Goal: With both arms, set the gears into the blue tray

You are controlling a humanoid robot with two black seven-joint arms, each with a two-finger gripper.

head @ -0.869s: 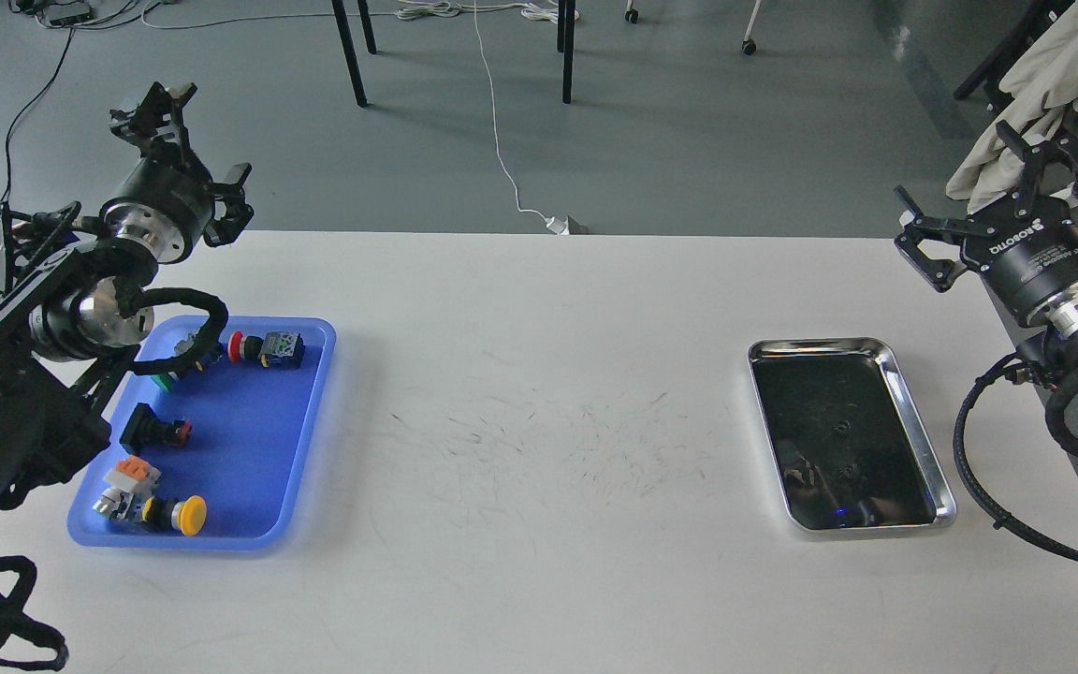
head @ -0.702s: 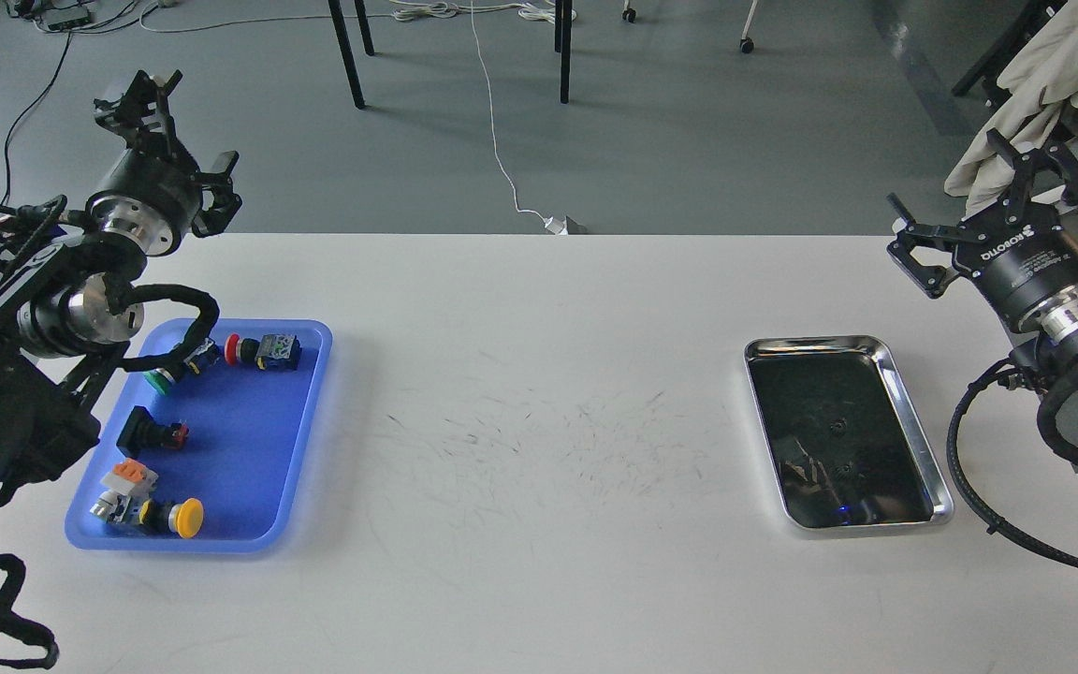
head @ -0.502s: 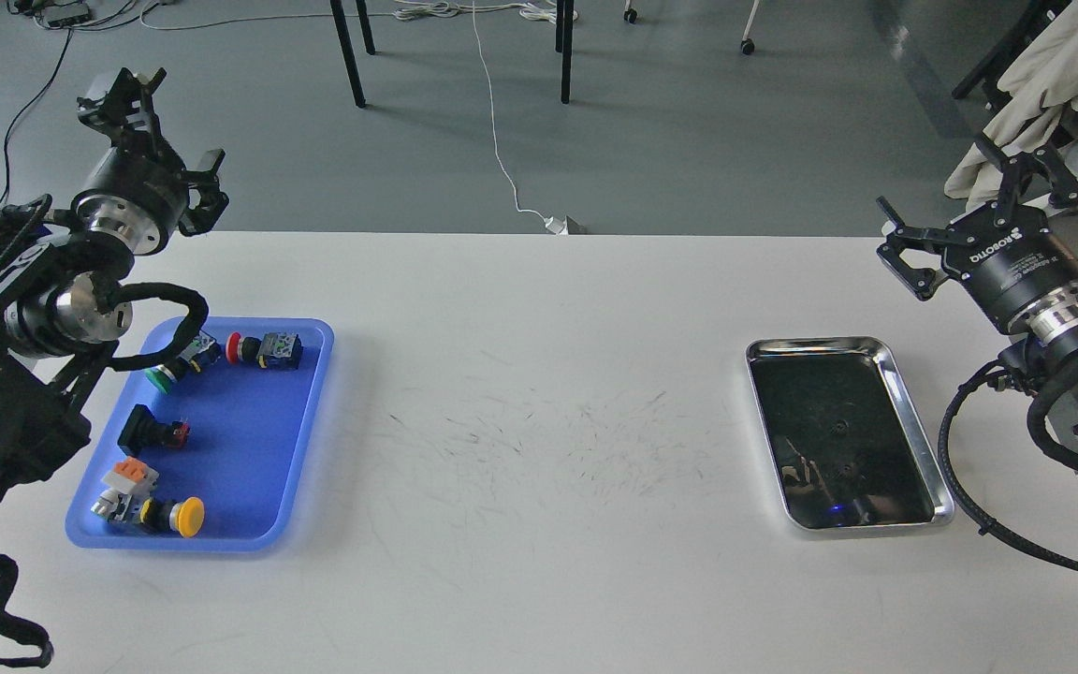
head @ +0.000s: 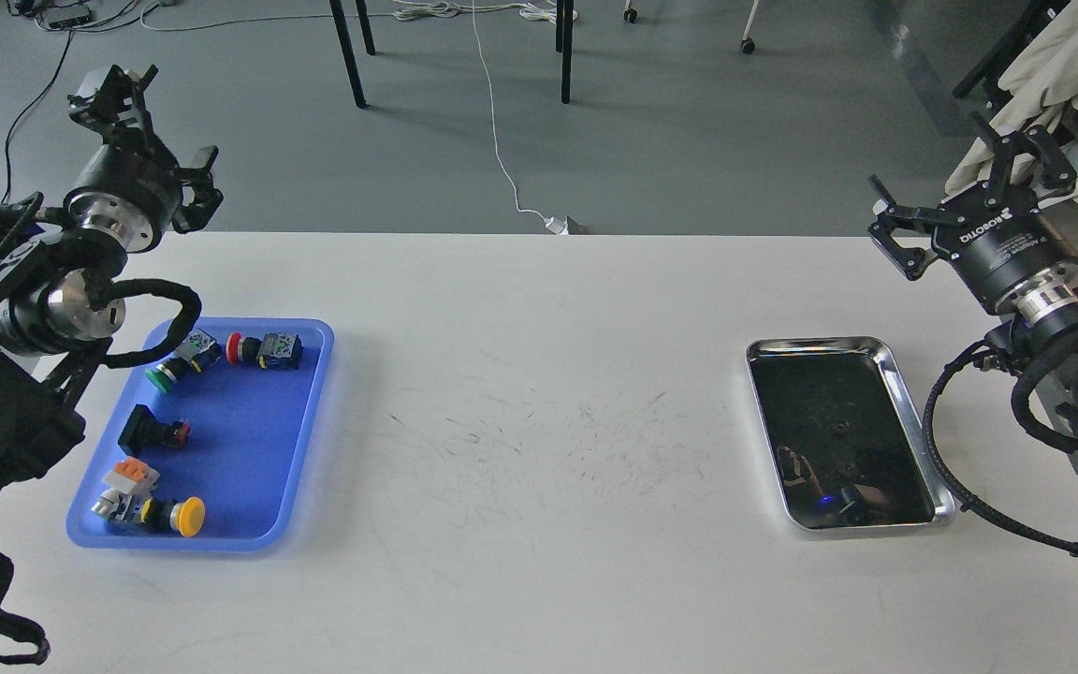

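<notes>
Steel tray, seemingly empty, below right hand (head: 955, 183).

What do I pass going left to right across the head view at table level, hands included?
Left hand, raised past the table's far-left corner → blue tray holding push-button switches → bare scuffed table → steel tray with only reflections visible inside → right hand, raised past the far-right edge.
</notes>
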